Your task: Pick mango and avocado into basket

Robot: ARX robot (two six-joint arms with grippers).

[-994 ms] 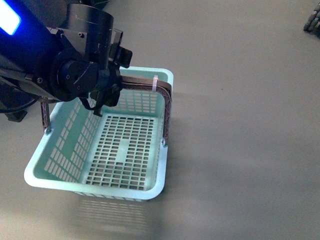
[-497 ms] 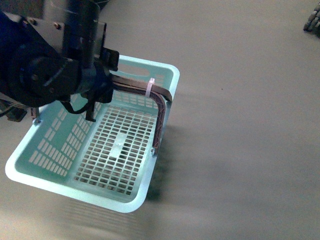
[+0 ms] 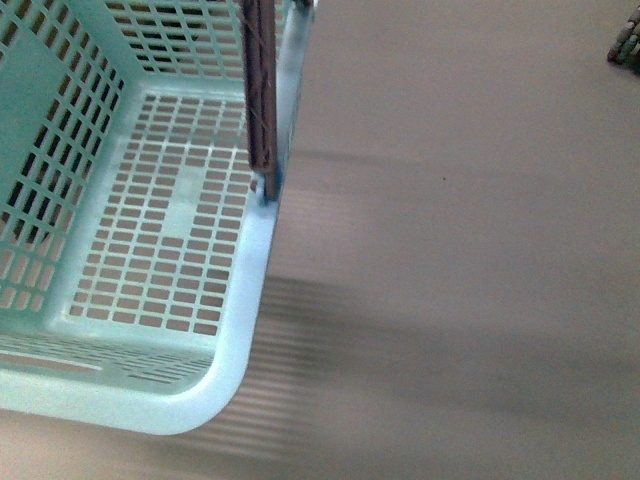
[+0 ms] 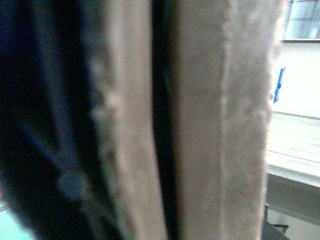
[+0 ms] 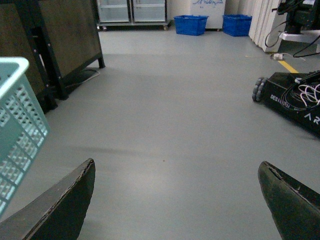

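The light teal basket (image 3: pixel 235 330) hangs close under the front camera at the left, lifted off the grey floor, and its slotted floor holds nothing. Its brown ribbed handle (image 3: pixel 262 100) runs up out of the frame. In the left wrist view that handle (image 4: pixel 210 125) fills the picture as a blurred brown band; my left gripper is shut on it, its fingers not clearly seen. My right gripper (image 5: pixel 177 200) is open over bare floor, with the basket's corner (image 5: pixel 15 130) off to one side. The mango and the avocado are out of view.
The right wrist view shows dark furniture legs (image 5: pixel 50 45), two blue crates (image 5: pixel 190 24) at the far wall and a black wheeled machine (image 5: pixel 295 100) with cables. A small wheel (image 3: pixel 627 45) shows at the front view's top right edge.
The basket has risen toward the front camera and shifted left, now filling the left of that view. The left arm, seen holding the handle before, has left the front view.
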